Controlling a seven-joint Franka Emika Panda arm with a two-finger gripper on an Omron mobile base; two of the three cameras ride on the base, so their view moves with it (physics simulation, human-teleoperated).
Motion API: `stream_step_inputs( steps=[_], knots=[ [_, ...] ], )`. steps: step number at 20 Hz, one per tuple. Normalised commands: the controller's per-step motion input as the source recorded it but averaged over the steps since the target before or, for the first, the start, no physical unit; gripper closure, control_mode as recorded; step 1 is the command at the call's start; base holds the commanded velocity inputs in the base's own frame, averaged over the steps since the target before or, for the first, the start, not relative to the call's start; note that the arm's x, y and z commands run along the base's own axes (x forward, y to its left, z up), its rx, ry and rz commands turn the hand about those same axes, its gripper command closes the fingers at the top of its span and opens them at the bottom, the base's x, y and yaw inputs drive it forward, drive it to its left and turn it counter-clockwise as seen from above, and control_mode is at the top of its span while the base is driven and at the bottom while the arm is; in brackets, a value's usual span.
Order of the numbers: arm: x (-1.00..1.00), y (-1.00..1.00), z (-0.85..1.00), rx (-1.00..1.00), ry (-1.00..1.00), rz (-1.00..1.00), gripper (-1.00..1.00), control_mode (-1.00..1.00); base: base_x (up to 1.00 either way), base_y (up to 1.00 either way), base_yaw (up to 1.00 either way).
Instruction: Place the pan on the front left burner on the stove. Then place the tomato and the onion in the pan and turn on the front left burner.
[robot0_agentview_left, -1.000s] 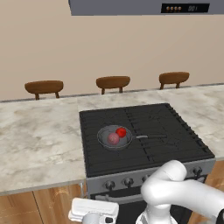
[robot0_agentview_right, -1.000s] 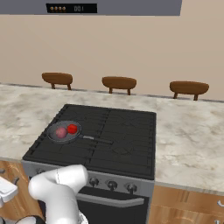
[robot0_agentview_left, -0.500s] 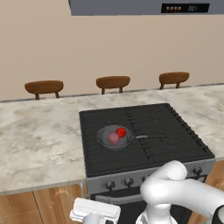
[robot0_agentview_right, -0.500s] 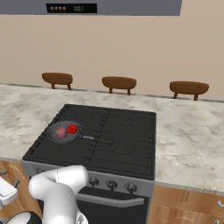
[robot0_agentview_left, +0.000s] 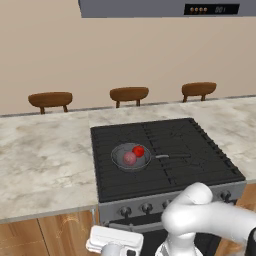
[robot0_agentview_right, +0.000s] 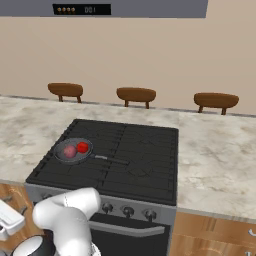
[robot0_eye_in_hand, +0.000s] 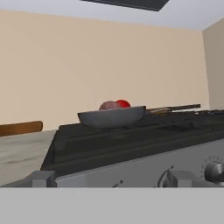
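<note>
Tool (robot0_agentview_left: 114, 242) jaws spread wide, nothing held; it sits low in front of the stove (robot0_agentview_left: 165, 197), at knob height. Over the last second the base views are unchanged apart from a slight drift of the tool at the stove front; pan and contents have not moved. Judgement: placing steps are finished, and the arm is lining up on the knob row for the last step, turning on the burner.

Pan (robot0_agentview_left: 131, 157) rests on the front left burner (robot0_agentview_left: 117, 172), handle pointing to the right across the grates. Inside it: tomato (robot0_agentview_left: 138, 151) and onion (robot0_agentview_left: 129, 158), touching or nearly so, tomato on the far side.

Hand view looks level along the steel front, with knobs (robot0_eye_in_hand: 213, 171) at its lower edge and the pan (robot0_eye_in_hand: 112, 116) above on the grate, both balls showing over its rim. Which knob governs the front left burner cannot be told.
</note>
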Motion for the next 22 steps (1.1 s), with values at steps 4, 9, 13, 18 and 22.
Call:
stream_step_inputs(
  steps=[4, 9, 13, 18, 22],
  knots=[
    [0.00, -0.30, 0.00, 0.00, 0.00, 0.07, -1.00, -1.00, 0.00, 0.00, 0.00],
    [0.00, -0.28, 0.00, 0.00, 0.00, 0.06, -1.00, -1.00, 0.00, 0.00, 0.00],
    [0.06, -0.25, 0.00, 0.00, 0.00, 0.06, -1.00, -1.00, 0.00, 0.00, 0.00],
    [0.15, -0.17, 0.00, 0.02, 0.00, 0.07, -1.00, -1.00, 0.00, 0.00, 0.00],
    [0.21, 0.00, 0.00, 0.03, 0.00, 0.04, -1.00, -1.00, 0.00, 0.00, 0.00]
  ],
)
